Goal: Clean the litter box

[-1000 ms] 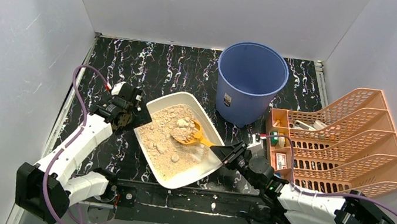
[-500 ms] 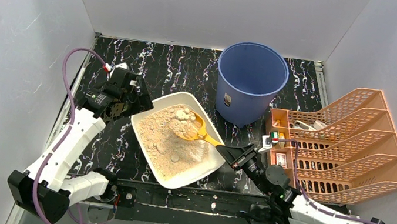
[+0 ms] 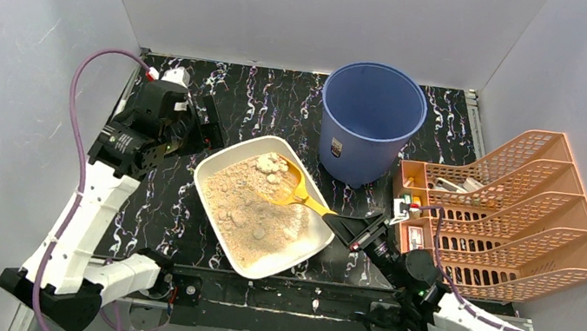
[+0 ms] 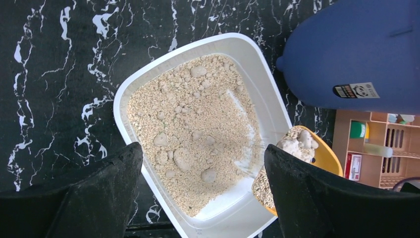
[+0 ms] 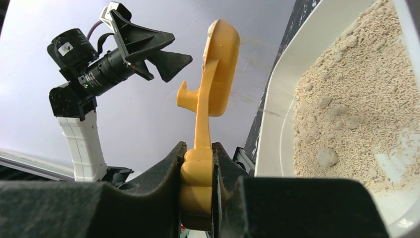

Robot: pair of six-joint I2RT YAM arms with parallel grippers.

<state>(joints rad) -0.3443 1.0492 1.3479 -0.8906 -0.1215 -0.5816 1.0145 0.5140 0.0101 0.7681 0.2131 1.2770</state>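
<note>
Progress: mid-job, by my reading. One load is lifted clear of the litter and not yet dumped; several lumps lie in the tray, so more passes look due.
Organiser rack (image 3: 524, 244): right side of the table (image 3: 265, 100); small packets in its near-left slots, too small to name.
Litter box (image 3: 309, 243): centre, set askew; tan litter piled to the far-left, bare white floor at the near-right.
Blue bucket (image 3: 352, 161): just beyond the box, far-right of it; no litter shows inside from above.
Scoop (image 3: 297, 191): over the box's far-right rim, carrying pale clumps (image 4: 297, 144).
Right gripper (image 5: 198, 163): fingers clamped on the scoop handle.
Left gripper (image 3: 206, 124): far-left of the box, fingers wide apart, empty.
</note>
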